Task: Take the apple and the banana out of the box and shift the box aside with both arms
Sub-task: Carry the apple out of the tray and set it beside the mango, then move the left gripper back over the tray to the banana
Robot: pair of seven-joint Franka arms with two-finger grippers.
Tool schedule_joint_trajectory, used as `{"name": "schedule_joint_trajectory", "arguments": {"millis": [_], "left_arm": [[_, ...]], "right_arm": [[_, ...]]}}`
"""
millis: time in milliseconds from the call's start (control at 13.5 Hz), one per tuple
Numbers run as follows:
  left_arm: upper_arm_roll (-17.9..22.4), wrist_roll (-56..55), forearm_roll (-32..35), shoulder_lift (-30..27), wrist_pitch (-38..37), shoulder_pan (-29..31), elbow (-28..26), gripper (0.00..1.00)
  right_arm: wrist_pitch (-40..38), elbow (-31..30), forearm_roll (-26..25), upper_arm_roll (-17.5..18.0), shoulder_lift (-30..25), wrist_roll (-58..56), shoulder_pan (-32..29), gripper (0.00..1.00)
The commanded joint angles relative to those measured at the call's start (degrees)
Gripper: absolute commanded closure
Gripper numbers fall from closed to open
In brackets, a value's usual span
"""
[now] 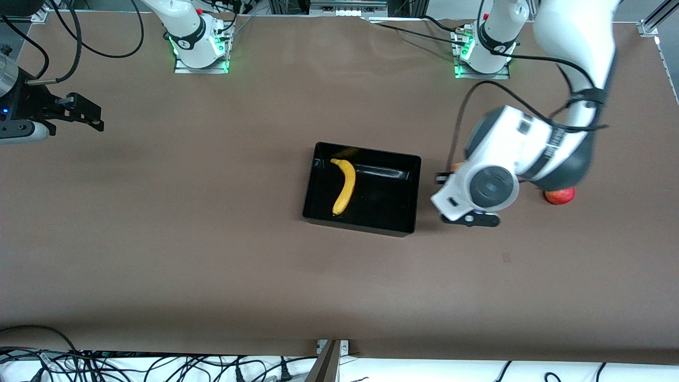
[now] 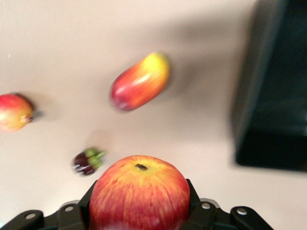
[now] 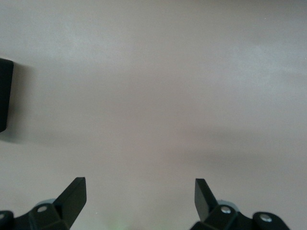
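The black box [image 1: 363,188] sits mid-table with the yellow banana [image 1: 345,185] lying in it. My left gripper [image 2: 140,191] is shut on a red-and-yellow apple [image 2: 139,194], stem end facing out. In the front view the left gripper [image 1: 445,178] is over the table just beside the box wall at the left arm's end, mostly hidden under its wrist. The box wall also shows in the left wrist view [image 2: 276,96]. My right gripper [image 1: 98,122] waits at the right arm's end, open and empty [image 3: 139,196].
Loose fruits lie on the table by the left gripper: a red-yellow oblong fruit [image 2: 140,81], a small dark fruit with a green cap [image 2: 88,162], and a round red fruit [image 2: 14,112]. A red fruit [image 1: 559,196] shows under the left arm's elbow. A box corner [image 3: 5,93] shows in the right wrist view.
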Motion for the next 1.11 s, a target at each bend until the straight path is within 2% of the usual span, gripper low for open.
{"name": "schedule_joint_trajectory", "arguments": {"millis": [0,148,296,593,815,963,1037], "left_arm": [[-0.82,7.82,3.13,-3.45,-0.79,5.56,-9.47,0.77],[-0.82,8.0,4.81,-8.36,5.16,8.62,-20.7,0.75],[-0.91,8.44,4.73,-13.9,15.26,11.36,-33.72,0.75],[-0.82,7.04,4.64,-14.19,31.97,11.45,-45.88,0.75],[-0.82,3.36,4.72,-12.61,38.83,11.19,-50.37,0.75],[-0.73,2.2,4.9,-12.08,44.38,11.27,-53.02,0.66],[-0.73,2.03,4.81,-11.91,44.57,11.37,-53.02,0.45]], "right_arm": [[-0.23,1.06,-0.84,0.82,0.45,0.35,-0.74,0.0],[-0.23,1.06,-0.84,0.82,0.45,0.35,-0.74,0.0],[-0.23,1.06,-0.84,0.82,0.45,0.26,-0.74,0.0],[-0.23,1.06,-0.84,0.82,0.45,0.35,-0.74,0.0],[-0.23,1.06,-0.84,0.82,0.45,0.26,-0.74,0.0],[-0.23,1.06,-0.84,0.82,0.45,0.35,-0.74,0.0],[-0.23,1.06,-0.84,0.82,0.45,0.35,-0.74,0.0]]}}
